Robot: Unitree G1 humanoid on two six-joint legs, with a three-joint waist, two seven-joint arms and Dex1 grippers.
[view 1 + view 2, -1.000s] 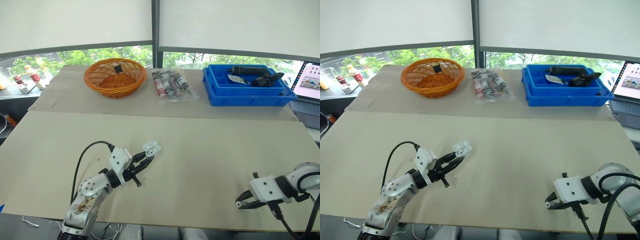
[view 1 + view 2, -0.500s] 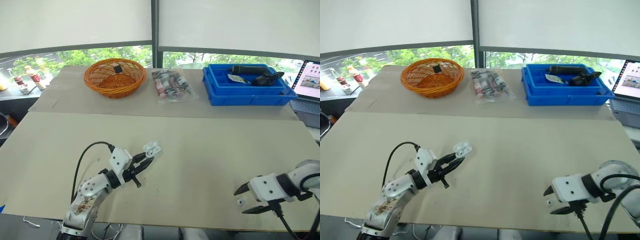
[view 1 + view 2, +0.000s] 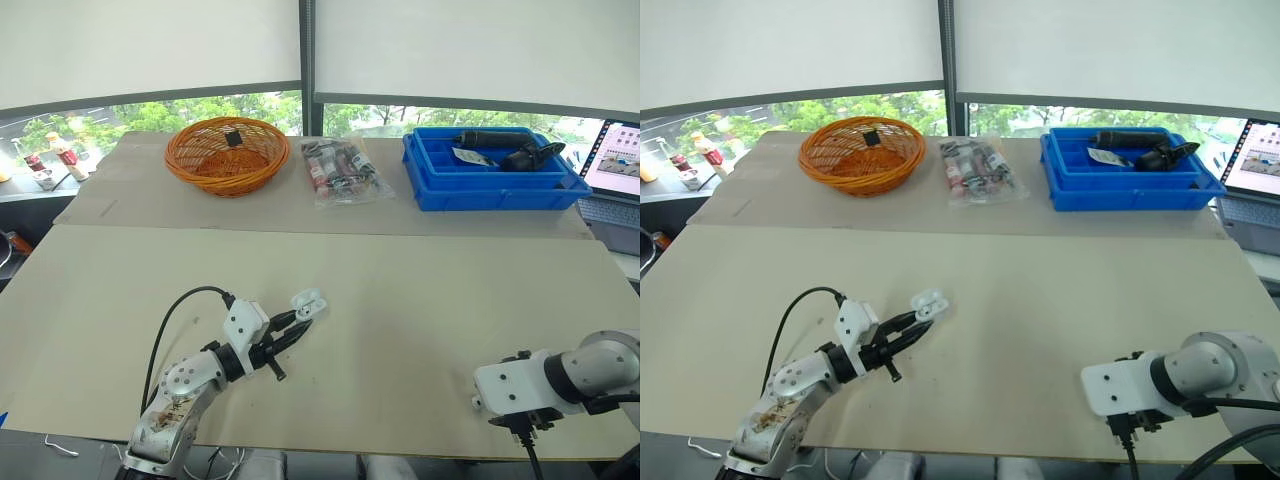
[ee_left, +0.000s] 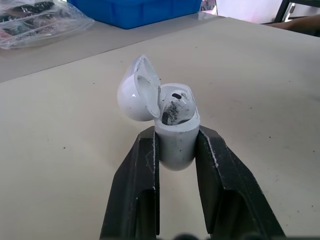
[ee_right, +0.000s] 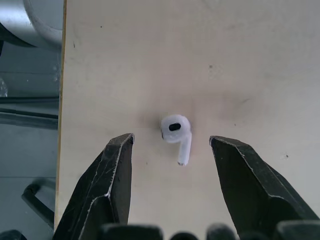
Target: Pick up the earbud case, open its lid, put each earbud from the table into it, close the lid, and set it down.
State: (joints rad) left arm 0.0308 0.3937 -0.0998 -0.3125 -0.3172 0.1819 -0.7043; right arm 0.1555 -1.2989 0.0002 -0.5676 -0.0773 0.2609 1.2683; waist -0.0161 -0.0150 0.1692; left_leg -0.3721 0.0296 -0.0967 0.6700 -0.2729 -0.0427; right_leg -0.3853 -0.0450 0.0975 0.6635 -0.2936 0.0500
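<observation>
Earbud case [image 3: 308, 302], lid open, sits clamped in the left gripper [image 4: 176, 145] at about 7 o'clock, just above the table [image 3: 420, 290]. The right gripper [image 5: 171, 140], fingers spread, straddles the loose earbud [image 5: 176, 135] at 5 o'clock, near the table's front edge. An off-centre pinch could squirt it over that edge. No writing is legible.

Head pair is looking forward and down, both eyes sharing the whole table [image 3: 420, 300]. Left wrist camera is sighting low along left hand [image 4: 176, 135]; right one is staring straight down, close.
</observation>
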